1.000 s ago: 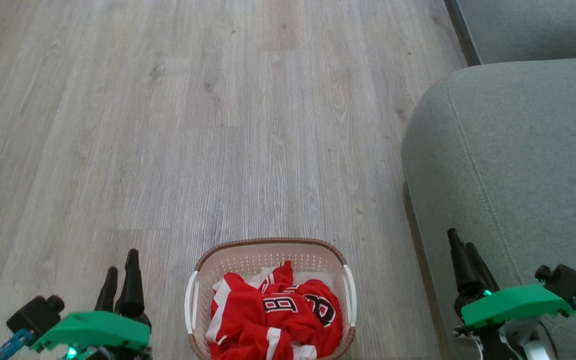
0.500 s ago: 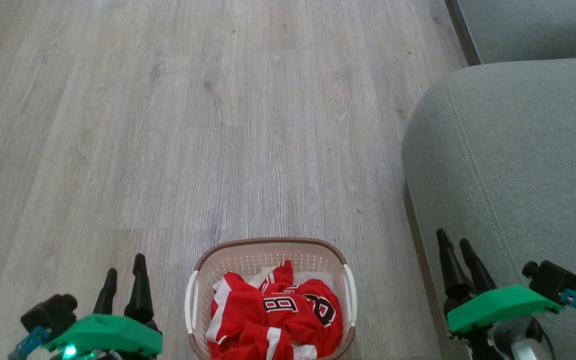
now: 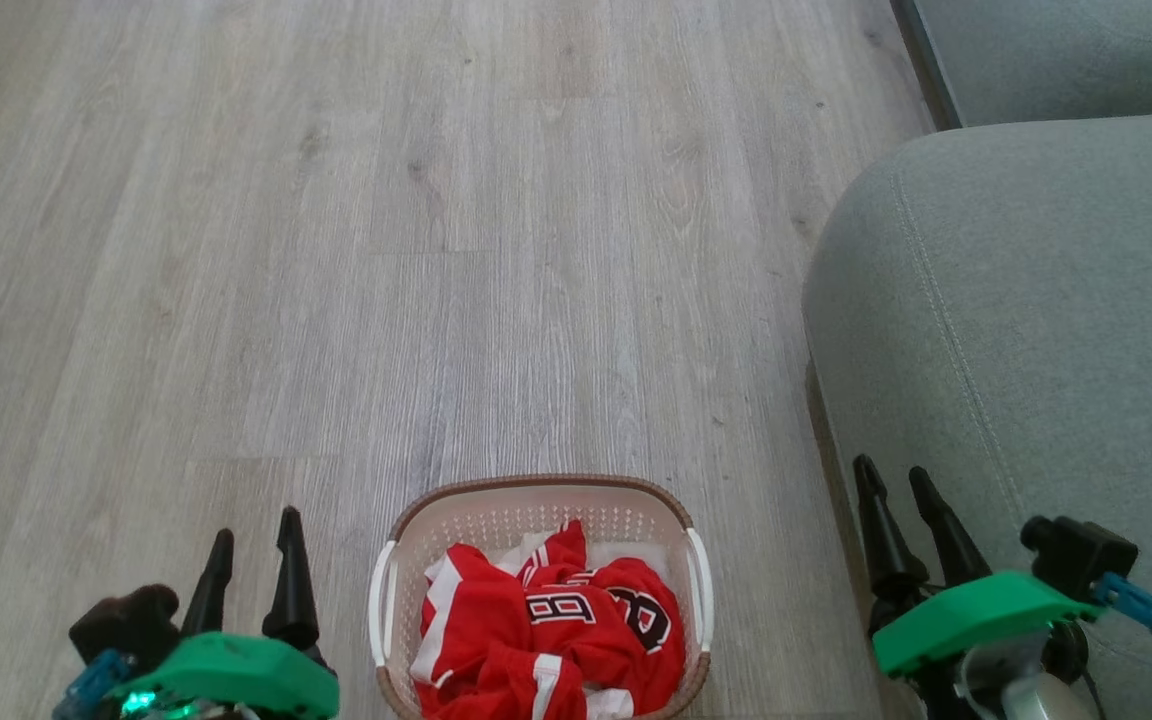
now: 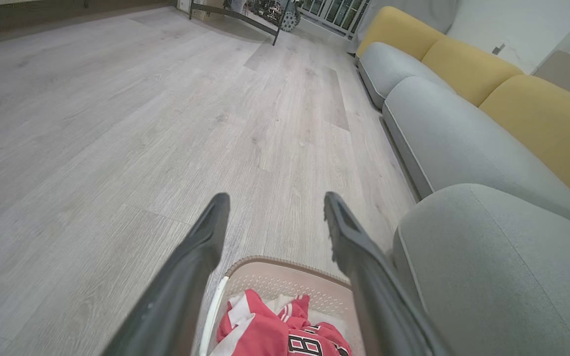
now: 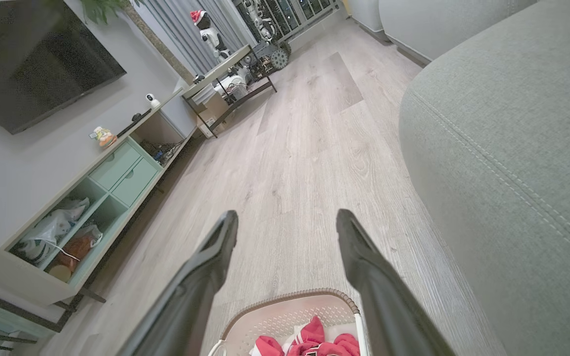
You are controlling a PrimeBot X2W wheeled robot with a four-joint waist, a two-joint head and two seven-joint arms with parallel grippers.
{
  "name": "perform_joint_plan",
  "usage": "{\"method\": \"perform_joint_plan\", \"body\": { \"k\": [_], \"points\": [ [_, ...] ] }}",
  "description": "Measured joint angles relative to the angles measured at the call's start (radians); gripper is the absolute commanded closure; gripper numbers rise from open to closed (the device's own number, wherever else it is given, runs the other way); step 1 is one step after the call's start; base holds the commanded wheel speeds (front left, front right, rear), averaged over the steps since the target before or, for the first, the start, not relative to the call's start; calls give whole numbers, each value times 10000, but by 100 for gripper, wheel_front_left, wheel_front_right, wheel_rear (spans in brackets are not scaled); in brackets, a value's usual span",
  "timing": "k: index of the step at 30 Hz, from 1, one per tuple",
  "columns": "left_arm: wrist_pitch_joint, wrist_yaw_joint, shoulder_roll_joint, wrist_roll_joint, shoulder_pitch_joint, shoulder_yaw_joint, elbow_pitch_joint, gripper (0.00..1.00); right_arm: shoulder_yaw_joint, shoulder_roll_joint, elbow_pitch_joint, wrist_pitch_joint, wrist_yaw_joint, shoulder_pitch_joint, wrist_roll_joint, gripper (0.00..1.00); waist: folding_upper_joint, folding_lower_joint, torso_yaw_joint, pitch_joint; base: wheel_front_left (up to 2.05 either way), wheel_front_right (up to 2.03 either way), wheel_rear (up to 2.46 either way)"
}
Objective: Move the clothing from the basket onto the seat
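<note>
Wood floor (image 3: 436,250): basket (image 3: 536,492) of red jerseys (image 3: 556,620) sits between left tool (image 3: 256,524) and right tool (image 3: 893,467), both spread, empty; left looks nearer.

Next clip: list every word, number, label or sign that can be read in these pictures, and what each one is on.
"8": black, white-edged numeral on the red clothing in the basket.
Second black numeral just right of it: folded into the fabric, not readable.
Small things on the green cabinet, right wrist view: too small to read any label.
</note>
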Motion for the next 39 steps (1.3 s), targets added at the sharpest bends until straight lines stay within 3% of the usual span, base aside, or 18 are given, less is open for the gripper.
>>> {"method": "perform_joint_plan", "body": {
  "k": [11,39],
  "points": [
    [-249,244,2,1064,198,-81,-94,0,182,-4,0,-303,0,-5,-1127,0,0,0,-5,18,0,0,0],
    [-1018,324,-113,3593,693,169,-44,0,713,-12,-255,-1087,0,-29,-4159,0,0,0,26,-55,0,0,0]
  ]
}}
